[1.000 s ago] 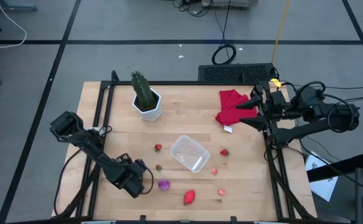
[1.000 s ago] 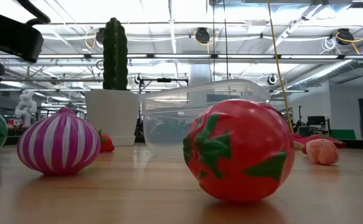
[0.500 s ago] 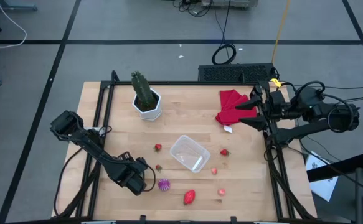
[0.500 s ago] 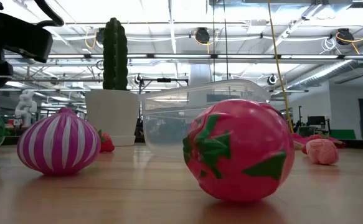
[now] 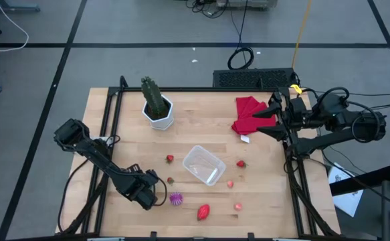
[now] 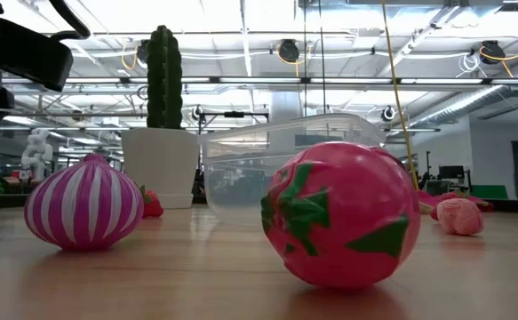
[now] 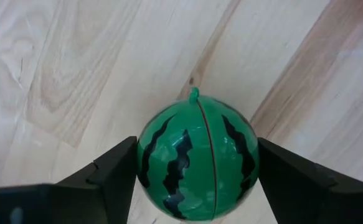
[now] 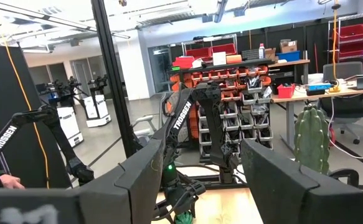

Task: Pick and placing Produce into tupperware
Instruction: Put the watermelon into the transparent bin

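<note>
My left hand (image 7: 197, 180) low on desk (image 7: 56, 68), fingers clamped on melon (image 7: 197, 160) between them; tupperware (image 5: 203, 164) well off, beyond onion (image 5: 175, 198); right hand (image 5: 267, 120) spread open, idle by cloth (image 5: 248, 112).

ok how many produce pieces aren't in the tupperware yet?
8: melon in left claw; purple piece beside it; big red one near front edge; two berries left of tupperware, three right. Some may be hidden.

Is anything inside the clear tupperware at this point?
No. From above, the tupperware shows only bare wood through its base; all produce lies outside it. The watermelon sits between the left gripper's fingers, on the table. The right gripper waits by the red cloth.
</note>
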`<act>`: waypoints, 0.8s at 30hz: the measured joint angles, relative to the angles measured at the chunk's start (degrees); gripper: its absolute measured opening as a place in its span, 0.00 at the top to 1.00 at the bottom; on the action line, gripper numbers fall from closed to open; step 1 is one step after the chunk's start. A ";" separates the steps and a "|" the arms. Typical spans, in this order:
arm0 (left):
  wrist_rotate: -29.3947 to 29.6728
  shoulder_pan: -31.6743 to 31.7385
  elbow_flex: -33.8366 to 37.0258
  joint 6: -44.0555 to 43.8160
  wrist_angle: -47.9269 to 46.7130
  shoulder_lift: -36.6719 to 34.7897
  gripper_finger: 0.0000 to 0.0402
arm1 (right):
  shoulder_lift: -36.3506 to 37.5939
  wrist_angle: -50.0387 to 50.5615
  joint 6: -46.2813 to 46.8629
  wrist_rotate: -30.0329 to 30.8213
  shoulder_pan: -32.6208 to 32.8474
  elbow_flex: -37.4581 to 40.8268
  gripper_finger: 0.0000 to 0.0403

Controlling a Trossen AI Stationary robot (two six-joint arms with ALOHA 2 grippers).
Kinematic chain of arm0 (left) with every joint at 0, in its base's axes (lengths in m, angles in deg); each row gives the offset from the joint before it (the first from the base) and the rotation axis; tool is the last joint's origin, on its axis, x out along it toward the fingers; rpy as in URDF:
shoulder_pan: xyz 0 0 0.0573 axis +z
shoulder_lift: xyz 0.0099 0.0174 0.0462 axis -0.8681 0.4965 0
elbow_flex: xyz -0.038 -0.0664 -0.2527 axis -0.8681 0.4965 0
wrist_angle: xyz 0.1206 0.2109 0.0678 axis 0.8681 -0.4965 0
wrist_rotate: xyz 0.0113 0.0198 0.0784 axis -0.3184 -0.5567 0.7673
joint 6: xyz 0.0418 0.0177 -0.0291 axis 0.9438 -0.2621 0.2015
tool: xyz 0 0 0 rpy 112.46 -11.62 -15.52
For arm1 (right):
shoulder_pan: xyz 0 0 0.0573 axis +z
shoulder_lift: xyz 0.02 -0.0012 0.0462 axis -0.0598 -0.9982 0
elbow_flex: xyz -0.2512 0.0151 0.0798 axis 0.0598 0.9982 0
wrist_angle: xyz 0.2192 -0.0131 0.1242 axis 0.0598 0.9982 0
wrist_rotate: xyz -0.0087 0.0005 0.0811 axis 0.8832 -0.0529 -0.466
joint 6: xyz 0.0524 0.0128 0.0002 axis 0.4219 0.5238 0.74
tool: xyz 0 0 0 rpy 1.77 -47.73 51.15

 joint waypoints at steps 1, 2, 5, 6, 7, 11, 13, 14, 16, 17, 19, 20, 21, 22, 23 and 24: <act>-0.09 0.00 0.00 -0.12 0.00 0.00 0.32 | 0.00 0.00 0.00 0.01 -0.02 0.00 0.48; -0.13 0.00 0.00 -0.21 -0.02 0.00 0.32 | 0.00 0.00 0.00 -0.01 -0.01 0.00 0.48; -0.34 0.00 0.00 -0.74 0.00 0.00 0.31 | 0.00 0.00 0.00 0.01 -0.02 0.00 0.48; -0.59 0.00 0.00 -1.00 0.00 0.00 0.31 | 0.00 0.00 0.00 0.01 0.01 0.00 0.48; -0.99 0.04 0.00 -1.08 0.00 0.00 0.30 | 0.00 0.00 0.00 0.01 -0.01 0.00 0.48; -2.70 0.24 0.03 -1.18 -0.01 -0.46 0.32 | 0.00 0.00 0.07 0.01 -0.02 0.00 0.48; -3.63 0.48 0.14 -1.48 0.07 -1.18 0.32 | 0.00 0.00 0.09 0.01 -0.02 0.00 0.48; -3.90 0.67 0.17 -1.51 0.04 -1.74 0.32 | 0.00 0.00 0.09 0.01 0.00 0.00 0.48; -3.89 1.25 0.17 -1.49 -0.18 -3.54 0.31 | 0.00 0.00 0.09 0.01 -0.02 0.00 0.48; -3.85 1.50 0.15 -1.49 -0.25 -4.39 0.31 | 0.00 0.00 0.09 0.01 0.00 0.00 0.48; -3.70 2.24 0.13 -1.47 -0.68 -5.74 0.29 | 0.00 0.02 0.05 0.00 0.00 0.00 0.48; -3.65 2.61 0.13 -1.47 -0.84 -6.47 0.29 | 0.00 0.00 0.04 0.01 0.00 0.00 0.48; -3.48 2.99 0.13 -1.47 -0.92 -7.25 0.29 | 0.00 0.01 0.02 0.01 -0.01 0.00 0.48; -3.44 3.39 0.13 -1.46 -1.06 -8.01 0.29 | 0.00 0.00 0.01 0.01 0.00 0.00 0.48; -3.36 3.77 0.13 -1.31 -1.33 -8.72 0.29 | 0.00 0.01 -0.01 0.01 0.00 0.00 0.48; -3.32 4.19 0.13 -1.12 -1.49 -9.29 0.30 | 0.00 0.02 -0.11 0.00 0.01 0.00 0.48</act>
